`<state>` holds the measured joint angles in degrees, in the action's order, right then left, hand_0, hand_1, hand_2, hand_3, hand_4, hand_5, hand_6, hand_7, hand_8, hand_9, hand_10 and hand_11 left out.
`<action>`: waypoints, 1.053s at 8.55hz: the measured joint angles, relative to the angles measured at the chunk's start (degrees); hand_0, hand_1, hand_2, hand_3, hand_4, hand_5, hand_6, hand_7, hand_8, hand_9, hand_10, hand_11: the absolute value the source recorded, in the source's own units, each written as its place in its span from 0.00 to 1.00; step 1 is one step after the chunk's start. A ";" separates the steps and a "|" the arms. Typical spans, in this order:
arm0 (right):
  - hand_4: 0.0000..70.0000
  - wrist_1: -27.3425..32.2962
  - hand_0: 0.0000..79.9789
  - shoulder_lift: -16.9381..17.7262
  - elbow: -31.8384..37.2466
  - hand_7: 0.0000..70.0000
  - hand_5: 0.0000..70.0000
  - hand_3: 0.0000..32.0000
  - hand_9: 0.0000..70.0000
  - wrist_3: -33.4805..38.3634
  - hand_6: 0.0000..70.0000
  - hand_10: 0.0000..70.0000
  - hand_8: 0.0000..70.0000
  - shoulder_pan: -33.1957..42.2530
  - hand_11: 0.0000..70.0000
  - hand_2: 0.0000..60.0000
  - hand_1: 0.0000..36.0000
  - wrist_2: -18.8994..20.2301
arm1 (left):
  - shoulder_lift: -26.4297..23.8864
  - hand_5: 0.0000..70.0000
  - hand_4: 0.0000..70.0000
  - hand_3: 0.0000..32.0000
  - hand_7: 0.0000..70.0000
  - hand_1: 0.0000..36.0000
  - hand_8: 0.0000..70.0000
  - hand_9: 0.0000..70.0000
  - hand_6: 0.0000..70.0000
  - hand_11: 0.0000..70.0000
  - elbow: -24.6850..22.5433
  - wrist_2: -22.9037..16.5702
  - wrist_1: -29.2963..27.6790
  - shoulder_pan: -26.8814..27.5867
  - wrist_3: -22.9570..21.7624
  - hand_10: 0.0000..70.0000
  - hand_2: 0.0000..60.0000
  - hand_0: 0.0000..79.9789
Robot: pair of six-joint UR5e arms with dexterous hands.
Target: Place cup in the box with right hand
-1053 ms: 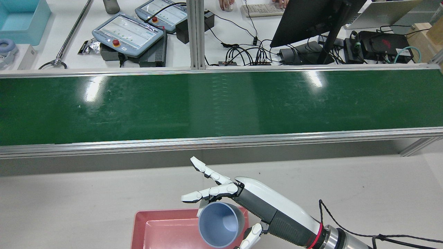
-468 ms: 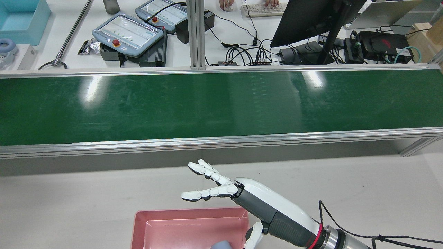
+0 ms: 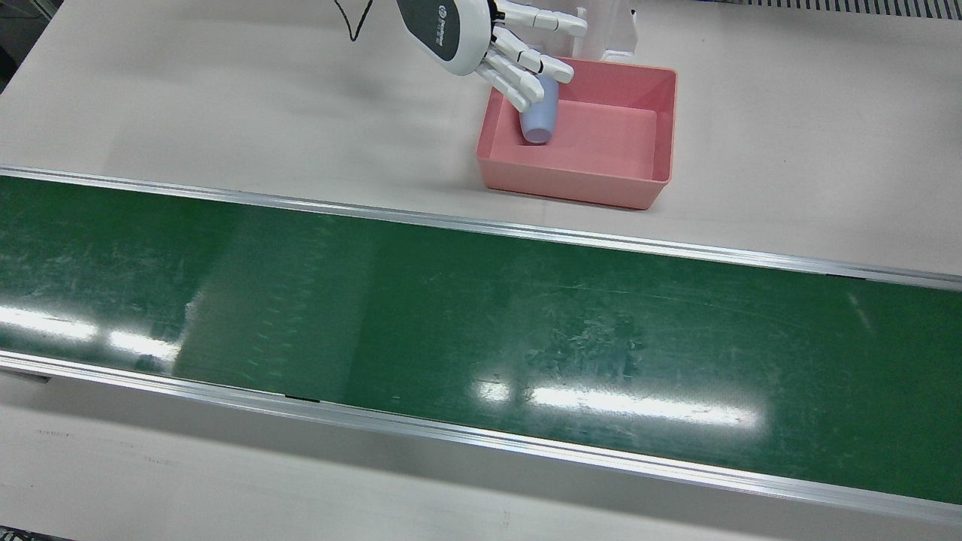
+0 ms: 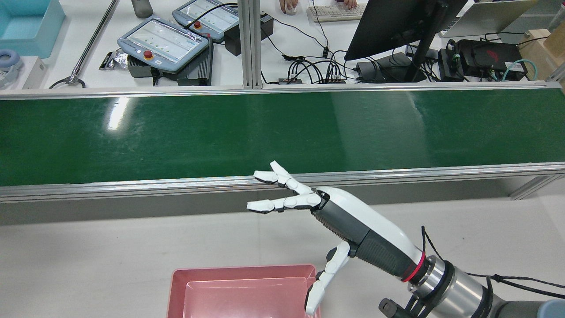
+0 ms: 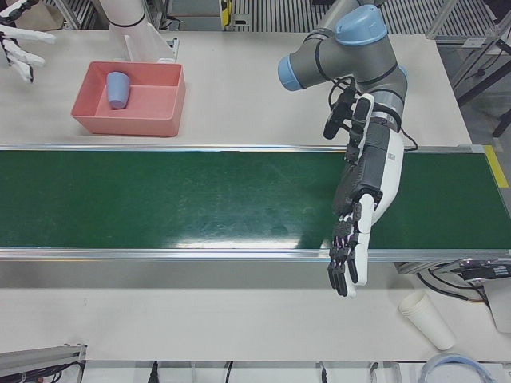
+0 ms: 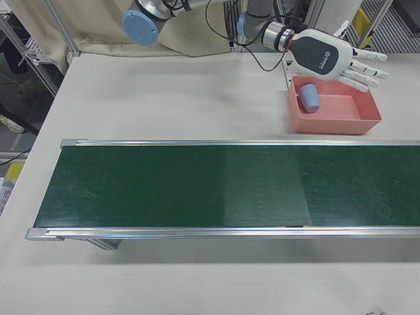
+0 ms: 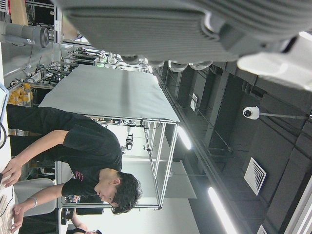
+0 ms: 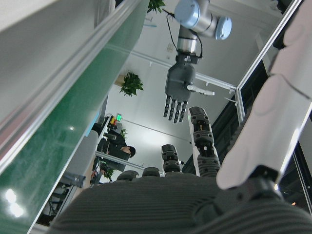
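Now smooth blue cup [image 3: 539, 113] lying sideways in pink rectangular box [image 3: 661, 120].

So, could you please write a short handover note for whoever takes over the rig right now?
Right hand: open, holding nothing, fingers spread, above the box's edge.
Left hand: open, empty, hanging over the belt, far from the box.
Cup: lying on its side inside the pink box, at the end nearest the right hand.
Done: the cup is in the box and released.
Left: nothing on the cup itself; probably only pulling the right arm clear. No other cup shows on the belt.
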<state>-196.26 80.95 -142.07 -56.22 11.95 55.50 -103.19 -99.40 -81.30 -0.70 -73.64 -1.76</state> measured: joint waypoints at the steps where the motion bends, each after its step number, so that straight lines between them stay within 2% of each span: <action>1: 0.29 -0.14 0.64 0.14 0.16 1.00 0.12 0.00 0.86 1.30 0.33 0.29 0.51 5.21 0.44 0.03 0.20 0.03 | 0.00 0.00 0.00 0.00 0.00 0.00 0.00 0.00 0.00 0.00 0.00 0.00 0.00 -0.01 0.00 0.00 0.00 0.00; 2: 0.32 -0.38 0.63 0.77 0.62 1.00 0.13 0.00 0.97 3.33 0.37 0.35 0.59 11.25 0.52 0.00 0.14 0.11 | 0.00 0.00 0.00 0.00 0.00 0.00 0.00 0.00 0.00 0.00 0.00 0.00 0.00 -0.02 0.02 0.00 0.00 0.00; 3: 0.30 -0.59 0.62 2.07 1.69 1.00 0.14 0.00 1.00 6.20 0.38 0.37 0.62 17.46 0.54 0.06 0.18 0.30 | 0.00 0.00 0.00 0.00 0.00 0.00 0.00 0.00 0.00 0.00 0.00 0.00 0.00 -0.01 0.03 0.00 0.00 0.00; 4: 0.36 -0.67 0.63 4.06 3.79 1.00 0.14 0.00 1.00 10.32 0.39 0.38 0.64 23.17 0.56 0.00 0.11 0.59 | 0.00 0.00 0.00 0.00 0.00 0.00 0.00 0.00 0.00 0.00 0.00 0.00 0.00 -0.01 0.02 0.00 0.00 0.00; 6: 0.30 -0.57 0.62 9.03 12.55 1.00 0.13 0.00 1.00 21.92 0.36 0.34 0.62 35.38 0.51 0.08 0.19 1.78 | 0.00 0.00 0.00 0.00 0.00 0.00 0.00 0.00 0.00 0.00 0.00 0.00 0.00 -0.01 0.00 0.00 0.00 0.00; 7: 0.34 -0.32 0.63 10.23 17.01 1.00 0.14 0.00 1.00 25.68 0.36 0.38 0.64 40.29 0.56 0.00 0.11 3.22 | 0.00 0.00 0.00 0.00 0.00 0.00 0.00 0.00 0.00 0.00 0.00 0.00 0.00 -0.01 0.03 0.00 0.00 0.00; 8: 0.34 -0.10 0.62 10.78 20.70 1.00 0.14 0.00 1.00 27.70 0.37 0.41 0.67 44.65 0.61 0.03 0.13 4.43 | 0.00 0.00 0.00 0.00 0.00 0.00 0.00 0.00 0.00 0.00 0.00 0.00 0.00 -0.01 0.06 0.00 0.00 0.00; 9: 0.38 0.08 0.63 10.99 24.02 1.00 0.16 0.00 1.00 28.60 0.38 0.45 0.70 48.59 0.65 0.12 0.27 5.15 | 0.00 0.00 0.00 0.00 0.00 0.00 0.00 0.00 0.00 0.00 -0.03 0.00 0.00 -0.01 0.04 0.00 0.00 0.00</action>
<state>-196.18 91.94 -118.05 -27.62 60.54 60.65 -103.18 -99.43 -81.30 -0.70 -73.65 -1.71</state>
